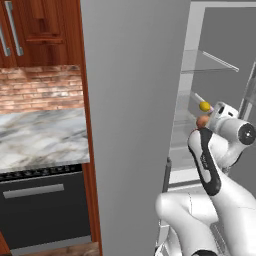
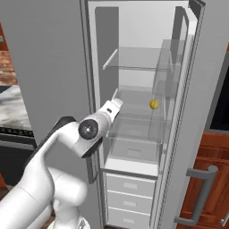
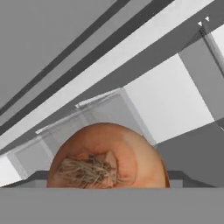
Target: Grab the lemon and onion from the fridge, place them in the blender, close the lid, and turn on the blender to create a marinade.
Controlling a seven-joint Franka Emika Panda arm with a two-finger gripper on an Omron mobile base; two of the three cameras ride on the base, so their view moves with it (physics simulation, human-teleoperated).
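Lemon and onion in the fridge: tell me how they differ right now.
The lemon is yellow; the onion is orange-brown with a pale fibrous root tuft. In the left base view the lemon looks smaller than the onion. The onion sits right at the gripper end of the arm, looming large in the hand view, while the lemon lies apart on its glass shelf. Both are rounded and inside the fridge.

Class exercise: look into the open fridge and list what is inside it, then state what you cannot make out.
Inside the fridge a lemon sits on a glass shelf; an onion lies right before the hand camera. Closed drawers hide their contents, and the gripper's fingertips are hidden.
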